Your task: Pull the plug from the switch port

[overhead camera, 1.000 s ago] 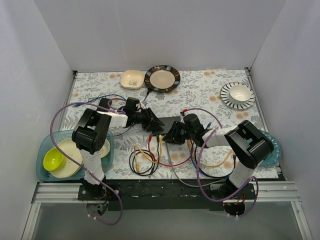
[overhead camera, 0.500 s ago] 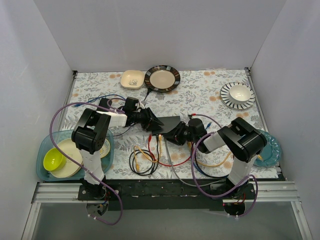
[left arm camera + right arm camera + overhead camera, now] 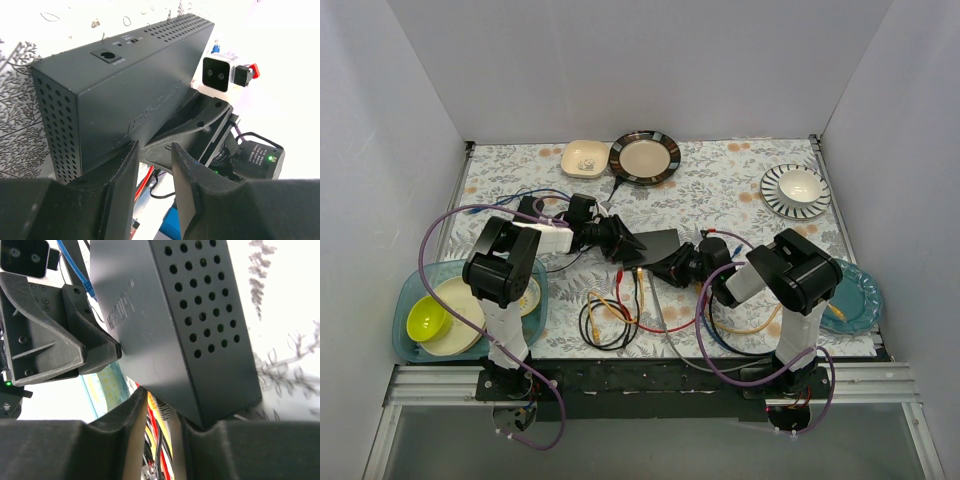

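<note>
The switch (image 3: 658, 242) is a dark grey perforated box at mid-table, lying flat. It fills the left wrist view (image 3: 125, 95) and the right wrist view (image 3: 175, 315). My left gripper (image 3: 638, 243) is at its left end. There its jaws (image 3: 154, 147) stand apart with nothing between them, and one finger (image 3: 122, 175) rests against the logo face. My right gripper (image 3: 672, 268) is under the front edge, closing (image 3: 161, 402). Between its fingers sit a plug (image 3: 164, 410) with a ribbed boot and yellow and red cables.
Loose red, yellow and black cables (image 3: 615, 312) coil in front of the switch. A teal tray (image 3: 405, 335) with a yellow-green bowl (image 3: 426, 318) is at the left. Dishes (image 3: 644, 157) stand at the back, a striped bowl (image 3: 796, 190) at the back right, and a teal plate (image 3: 857, 300) at the right.
My right arm has swung left toward the switch, and its jaws have narrowed around the cables at the front edge. The left arm has not moved.
</note>
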{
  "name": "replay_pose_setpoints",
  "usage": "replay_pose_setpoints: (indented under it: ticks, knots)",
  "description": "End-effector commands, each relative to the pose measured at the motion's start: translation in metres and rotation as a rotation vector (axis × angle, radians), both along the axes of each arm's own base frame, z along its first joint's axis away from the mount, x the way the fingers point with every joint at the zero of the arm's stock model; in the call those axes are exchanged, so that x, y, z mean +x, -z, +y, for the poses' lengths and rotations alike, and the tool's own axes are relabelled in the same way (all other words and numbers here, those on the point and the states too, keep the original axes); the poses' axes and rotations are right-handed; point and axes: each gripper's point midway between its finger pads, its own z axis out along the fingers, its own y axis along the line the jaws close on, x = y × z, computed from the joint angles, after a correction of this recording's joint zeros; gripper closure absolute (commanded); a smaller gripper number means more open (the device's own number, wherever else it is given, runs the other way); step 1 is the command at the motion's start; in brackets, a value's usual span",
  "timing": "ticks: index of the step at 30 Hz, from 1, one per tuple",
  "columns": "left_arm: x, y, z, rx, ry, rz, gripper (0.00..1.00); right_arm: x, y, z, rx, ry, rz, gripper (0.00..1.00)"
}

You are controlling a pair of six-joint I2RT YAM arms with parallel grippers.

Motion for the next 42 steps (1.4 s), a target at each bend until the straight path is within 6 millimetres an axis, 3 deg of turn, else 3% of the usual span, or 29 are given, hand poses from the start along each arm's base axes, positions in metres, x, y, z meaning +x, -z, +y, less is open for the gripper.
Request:
replay_pose_setpoints:
  ticks: [1, 4, 8, 15, 20, 28, 37, 42]
  knots:
    - [-0.006, 0.012, 0.012, 0.067, -0.019, 0.011, 0.68, 0.004, 0.020, -0.003, -0.076, -0.002, 0.018, 0.73]
    - [-0.007, 0.013, 0.011, 0.064, -0.017, 0.013, 0.68, 0.001, 0.023, -0.006, -0.079, -0.004, 0.023, 0.81]
    - [-0.012, 0.010, 0.010, 0.041, -0.010, 0.023, 0.68, -0.005, 0.025, -0.005, -0.093, -0.048, 0.006, 0.99]
    - [-0.038, -0.013, 0.005, -0.072, 0.018, 0.008, 0.70, -0.018, 0.037, -0.005, -0.177, -0.181, -0.014, 0.99]
    - [-0.050, -0.004, -0.001, -0.067, 0.044, 0.031, 0.71, -0.026, 0.043, -0.008, -0.214, -0.235, -0.022, 0.99]
    - [-0.038, 0.022, 0.000, 0.014, 0.009, 0.078, 0.71, -0.050, 0.047, -0.017, -0.250, -0.319, -0.013, 0.99]
    - [-0.027, 0.021, -0.002, 0.021, -0.006, 0.066, 0.71, -0.072, 0.043, -0.030, -0.271, -0.374, -0.021, 0.99]
    - [-0.027, 0.021, -0.001, 0.026, -0.011, 0.064, 0.71, -0.072, 0.045, -0.033, -0.294, -0.382, -0.020, 0.99]
